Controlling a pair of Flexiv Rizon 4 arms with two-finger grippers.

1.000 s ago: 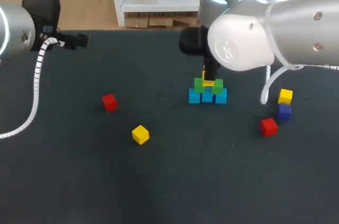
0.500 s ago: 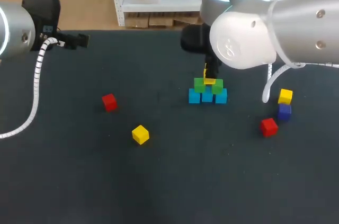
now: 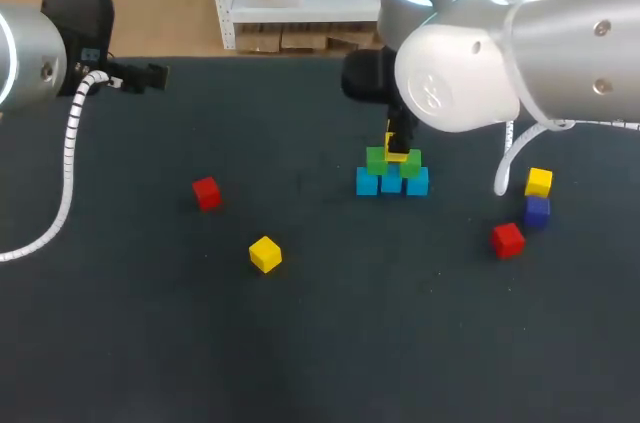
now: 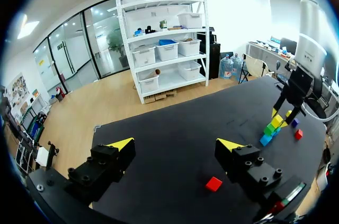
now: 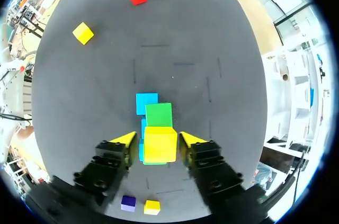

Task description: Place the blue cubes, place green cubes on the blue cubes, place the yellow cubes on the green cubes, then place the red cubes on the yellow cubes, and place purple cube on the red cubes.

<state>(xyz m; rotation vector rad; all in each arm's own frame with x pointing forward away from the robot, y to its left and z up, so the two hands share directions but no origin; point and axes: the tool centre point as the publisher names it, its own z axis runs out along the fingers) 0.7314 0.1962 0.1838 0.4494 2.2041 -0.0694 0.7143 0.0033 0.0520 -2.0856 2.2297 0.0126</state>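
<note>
Three blue cubes (image 3: 367, 182) stand in a row at the table's middle, with two green cubes (image 3: 377, 159) on them. A yellow cube (image 3: 396, 154) rests on the green cubes (image 5: 158, 114). My right gripper (image 3: 395, 143) hangs straight over this stack. In the right wrist view the yellow cube (image 5: 160, 144) sits between the open fingers of the right gripper (image 5: 158, 140), with a thin gap at its side. My left gripper (image 4: 175, 144) is open and empty, high at the far left (image 3: 150, 75), well away from the stack (image 4: 273, 126).
Loose cubes lie around: a red cube (image 3: 206, 192) and a yellow cube (image 3: 265, 254) on the left, a red cube (image 3: 507, 239) on the right, and a yellow cube (image 3: 538, 181) just behind a purple cube (image 3: 537, 209) beside it.
My right gripper's fingers have spread apart, letting go of the yellow cube, which stays on the green cubes. The left arm has not moved.
</note>
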